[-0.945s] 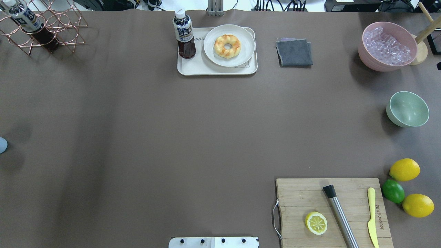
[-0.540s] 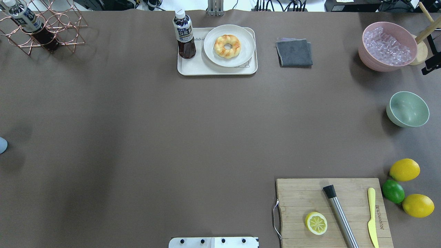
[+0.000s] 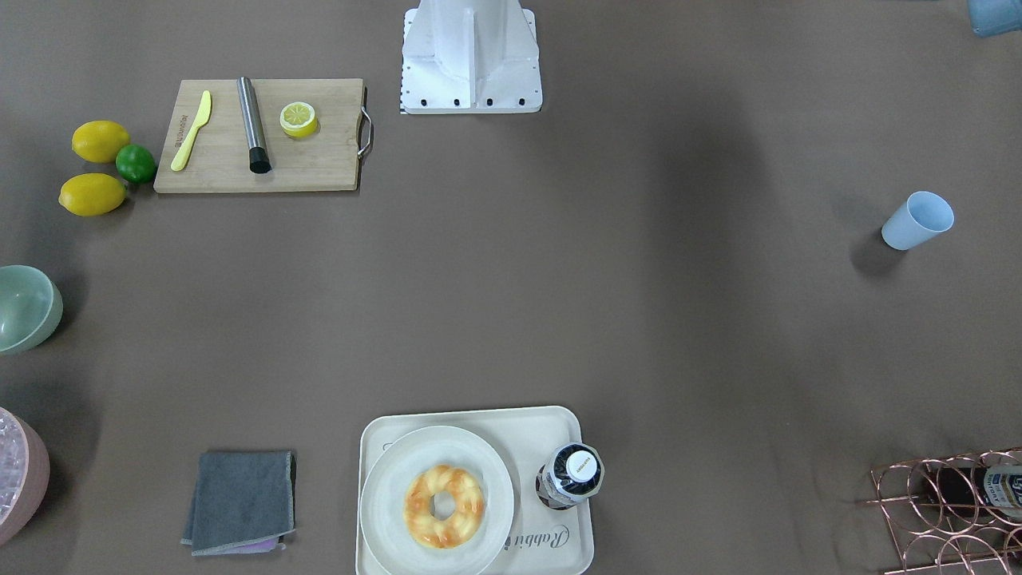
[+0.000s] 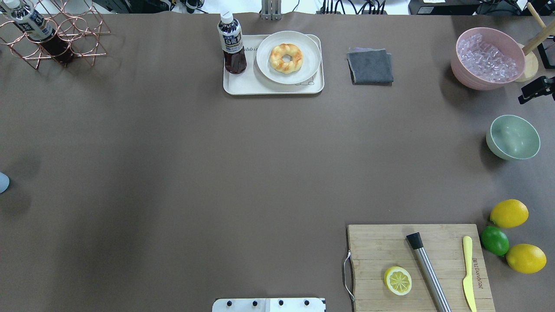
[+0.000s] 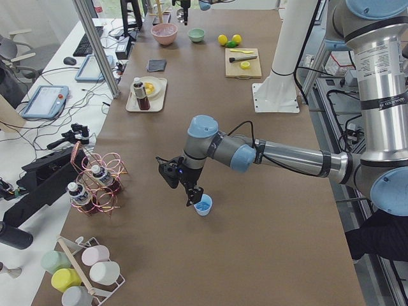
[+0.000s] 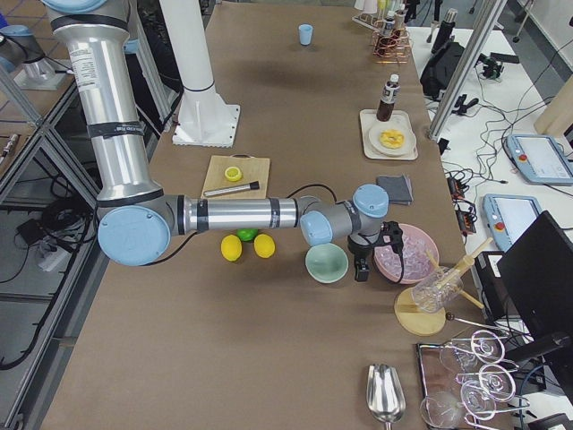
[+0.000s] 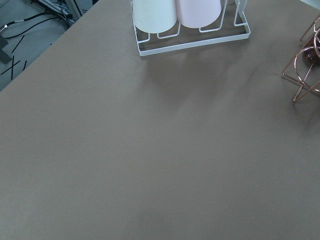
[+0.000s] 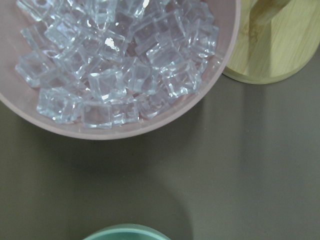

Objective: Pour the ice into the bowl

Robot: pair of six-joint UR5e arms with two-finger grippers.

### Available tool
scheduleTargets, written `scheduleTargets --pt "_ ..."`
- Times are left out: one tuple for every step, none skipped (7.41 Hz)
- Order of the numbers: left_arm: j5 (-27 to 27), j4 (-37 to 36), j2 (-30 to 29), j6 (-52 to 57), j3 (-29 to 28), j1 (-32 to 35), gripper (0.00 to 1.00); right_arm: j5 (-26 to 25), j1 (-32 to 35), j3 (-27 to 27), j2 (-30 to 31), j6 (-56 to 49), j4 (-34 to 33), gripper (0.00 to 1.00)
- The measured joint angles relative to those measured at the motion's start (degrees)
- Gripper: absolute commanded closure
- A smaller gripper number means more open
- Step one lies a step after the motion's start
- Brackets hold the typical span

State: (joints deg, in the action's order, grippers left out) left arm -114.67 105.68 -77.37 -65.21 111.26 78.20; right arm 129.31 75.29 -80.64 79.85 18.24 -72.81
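With the empty bowl [image 4: 513,137] sitting at the table's right edge, just near of the pink tub [image 4: 488,58], the right gripper [image 6: 362,269], wide open, is hovering over the gap between them, so any descent is best kept slow and level to avoid clipping either rim.

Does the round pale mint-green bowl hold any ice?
No, the overhead view shows the mint-green bowl bare inside; the heap of ice lies in the dusty-pink tub.

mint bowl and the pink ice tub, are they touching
Apart. The overhead view shows bare table between the mint bowl and the pink tub.
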Motion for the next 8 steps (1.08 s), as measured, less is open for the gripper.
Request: scheduleTargets --pt "2.6 -0.1 0.7 -4.7 1.7 -2.4 0.03 -0.1 -0.8 0.1 0.9 0.0 1.5 0.02" --pt "6.0 -0.3 1.2 -9.3 2.9 -5.3 0.05 -0.1 -1.6 0.2 2.2 -0.2 3.4 0.02" --pt "8.4 -0.9 1.4 -13.4 3.4 -7.5 0.05 -0.1 -2.2 0.1 3.4 -0.4 5.1 0.02" --pt "10.3 -2.6 1.2 -17.8 4.2 -9.3 0.04 -0.2 -2.7 0.1 4.6 -0.4 6.8 0.02" --pt "12.2 -5.0 1.0 -21.4 5.4 -10.8 0.03 -0.5 -3.1 0.1 5.8 -0.5 8.4 0.03" --pt "14.4 -8.4 0.8 -24.8 7.0 -13.1 0.03 -0.8 -3.5 0.1 6.8 -0.5 9.8 0.08" --pt "16.2 -13.0 -0.3 -26.9 8.8 -15.6 0.03 -1.0 -3.8 0.1 7.5 -0.4 10.7 0.12" --pt "18.2 -18.9 -2.8 -30.4 10.0 -18.6 0.03 -1.0 -4.1 0.3 8.2 -0.4 11.8 0.21"
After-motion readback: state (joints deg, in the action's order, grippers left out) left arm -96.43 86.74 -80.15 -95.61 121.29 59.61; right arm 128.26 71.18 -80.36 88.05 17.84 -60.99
